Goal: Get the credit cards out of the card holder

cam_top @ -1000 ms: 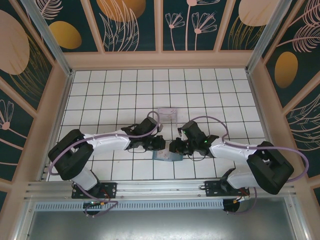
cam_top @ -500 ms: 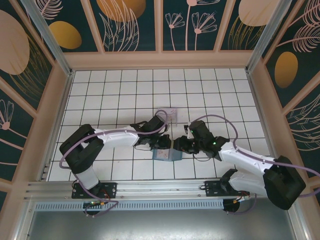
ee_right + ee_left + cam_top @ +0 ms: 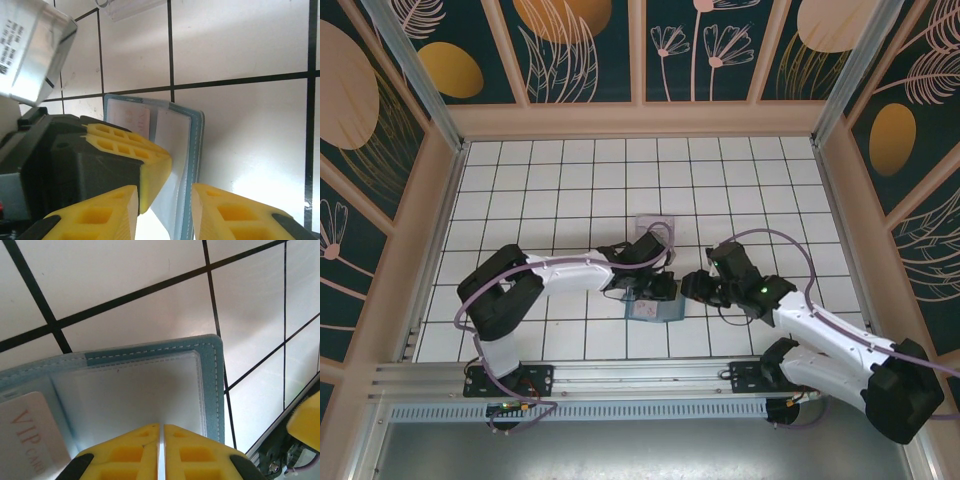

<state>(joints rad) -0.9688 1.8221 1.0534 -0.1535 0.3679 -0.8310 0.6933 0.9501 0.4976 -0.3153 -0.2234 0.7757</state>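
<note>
The slate-blue card holder (image 3: pixel 650 311) lies open on the tiles, its clear pockets facing up (image 3: pixel 150 385). One credit card (image 3: pixel 27 440), pale with red VIP lettering, sits in a left pocket, and it also shows faintly in the right wrist view (image 3: pixel 131 119). My left gripper (image 3: pixel 665 289) is shut, its yellow tips (image 3: pixel 161 425) pressed onto the right-hand pocket. My right gripper (image 3: pixel 688 288) is open just right of the holder. The holder's stitched right edge (image 3: pixel 198 145) lies between its fingers (image 3: pixel 164 191), with the left gripper's fingers (image 3: pixel 145 155) close beside them.
A clear plastic box (image 3: pixel 655 228) stands one tile behind the holder, its edge (image 3: pixel 130 7) at the top of the right wrist view. The two arms meet head-on over the middle tiles. The metal rail (image 3: pixel 640 378) runs along the near edge.
My left gripper has slid right over the holder. My right gripper has backed off to the right and opened. The holder has not moved.
</note>
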